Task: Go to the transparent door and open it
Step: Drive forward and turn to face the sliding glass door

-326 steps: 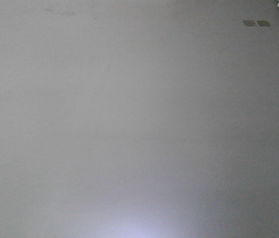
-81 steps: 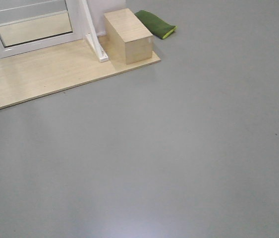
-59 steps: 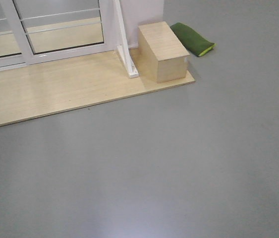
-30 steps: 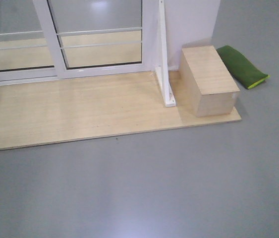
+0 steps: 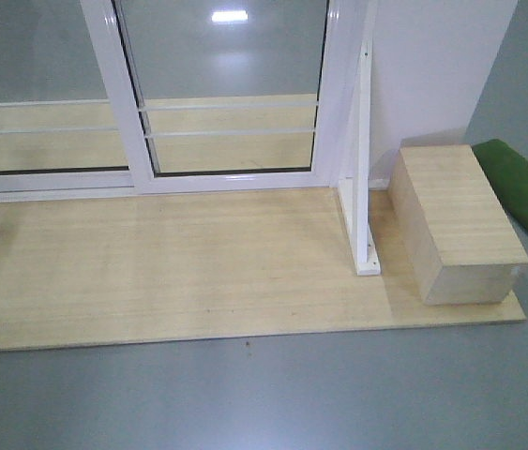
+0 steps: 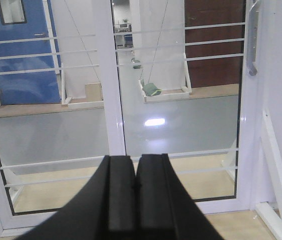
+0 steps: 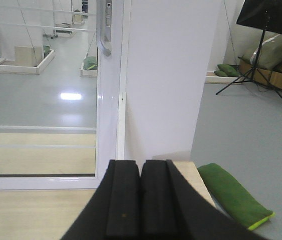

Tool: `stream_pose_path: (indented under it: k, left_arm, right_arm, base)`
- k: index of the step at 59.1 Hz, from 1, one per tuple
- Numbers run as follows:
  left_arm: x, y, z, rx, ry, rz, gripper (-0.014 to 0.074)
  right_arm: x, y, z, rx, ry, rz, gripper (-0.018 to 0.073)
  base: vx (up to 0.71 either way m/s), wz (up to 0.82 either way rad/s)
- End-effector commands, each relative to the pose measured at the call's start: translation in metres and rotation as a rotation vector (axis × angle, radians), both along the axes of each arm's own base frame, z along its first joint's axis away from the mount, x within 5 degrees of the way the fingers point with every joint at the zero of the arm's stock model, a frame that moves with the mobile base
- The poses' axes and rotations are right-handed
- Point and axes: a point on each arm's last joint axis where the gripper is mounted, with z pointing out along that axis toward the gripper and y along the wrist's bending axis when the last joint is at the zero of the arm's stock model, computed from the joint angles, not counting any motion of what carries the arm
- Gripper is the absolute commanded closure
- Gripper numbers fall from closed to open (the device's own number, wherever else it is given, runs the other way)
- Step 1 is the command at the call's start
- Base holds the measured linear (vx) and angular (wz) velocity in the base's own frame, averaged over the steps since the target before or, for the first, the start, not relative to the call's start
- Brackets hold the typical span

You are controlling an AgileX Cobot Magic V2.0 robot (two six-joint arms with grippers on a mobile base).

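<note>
The transparent door (image 5: pixel 231 66) is the right-hand glass panel in a white frame, crossed by thin white bars, standing closed behind a pale wooden platform (image 5: pixel 151 272). Its curved grey handle (image 6: pixel 251 42) sits on the right stile; the right wrist view shows this handle (image 7: pixel 104 30) at upper left. The front view cuts the handle off. My left gripper (image 6: pixel 136 160) is shut with nothing in it, pointing at the door's lower glass from some distance. My right gripper (image 7: pixel 141 165) is also shut and empty, facing the white wall panel (image 7: pixel 166 75) beside the door.
A second barred glass panel (image 5: pixel 29 56) without a handle stands to the left. A white support bracket (image 5: pixel 362 187) rises from the platform right of the door. A wooden box (image 5: pixel 456 230) and a green cushion (image 5: pixel 521 187) lie further right. Grey floor (image 5: pixel 245 403) lies in front.
The front view has swung from bare grey floor to the door frame. The platform, box and glass panels have shifted right and grown larger, now filling the upper frame.
</note>
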Motion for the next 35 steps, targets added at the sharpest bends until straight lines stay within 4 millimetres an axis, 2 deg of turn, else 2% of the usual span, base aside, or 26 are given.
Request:
stream_pose_path:
  k: [1, 35]
  left_arm:
    - [0.0000, 0.0001, -0.0027, -0.020, -0.063, -0.001, 0.0602]
    - [0.0000, 0.0001, -0.0027, -0.020, -0.063, -0.001, 0.0602]
  right_arm:
    - [-0.0003, 0.0006, 0.0040, -0.014, -0.083, 0.007, 0.0567]
    - [-0.0003, 0.0006, 0.0040, -0.014, -0.083, 0.007, 0.0567]
  base:
    - [0.62, 0.07]
    - [0.59, 0.03]
